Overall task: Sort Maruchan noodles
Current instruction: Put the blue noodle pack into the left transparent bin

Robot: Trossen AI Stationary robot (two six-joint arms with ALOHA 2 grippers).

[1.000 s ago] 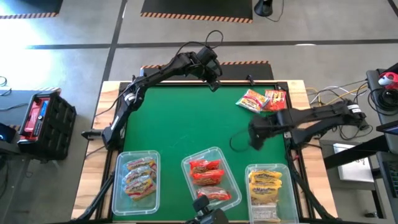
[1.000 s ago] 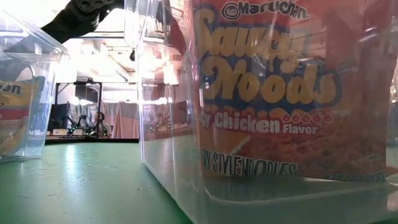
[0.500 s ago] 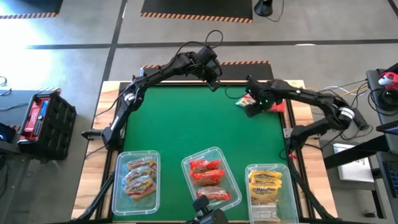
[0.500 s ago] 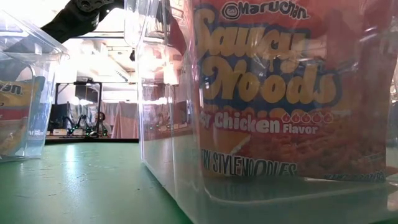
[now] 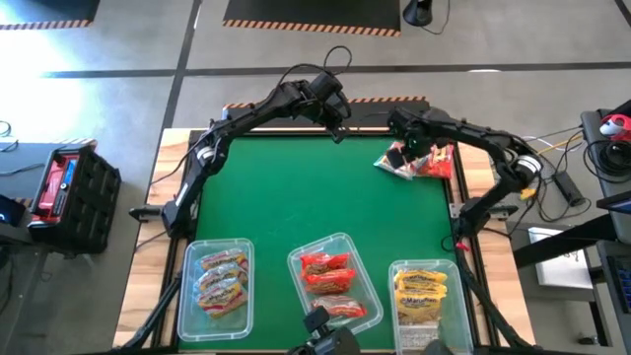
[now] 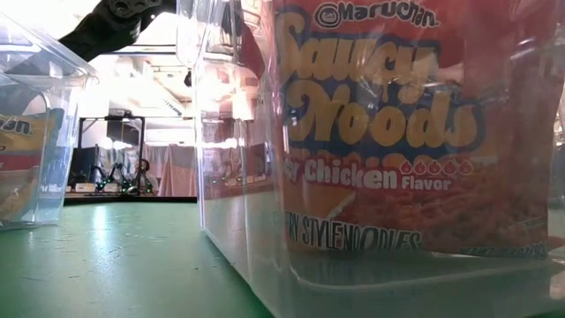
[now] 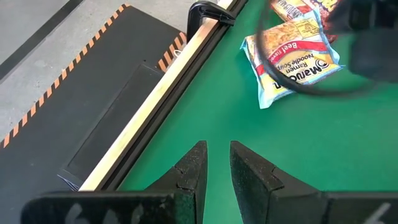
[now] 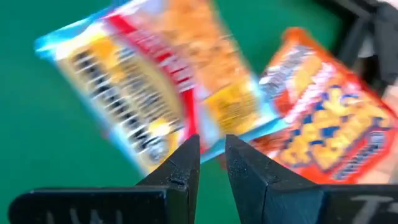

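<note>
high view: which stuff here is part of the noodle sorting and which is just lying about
Part of the job:
- loose packets at the far right of the mat, right gripper over them
- three clear bins holding sorted packets
- left gripper, waiting at the far edge

Lying about:
- black crate on the floor
- cables beside the table

Green mat [image 5: 315, 197] being carried on wooden table [image 5: 168, 177]. Three clear bins being kept in row at near edge: left bin [image 5: 189, 296], middle bin [image 5: 367, 286], right bin [image 5: 399, 316]. Black clamp [image 7: 208, 12] being seen at table rim. Hazard-striped floor mat [image 7: 81, 93] lying just beyond. Black crate [image 5: 69, 187] sitting on floor left of table.
</note>
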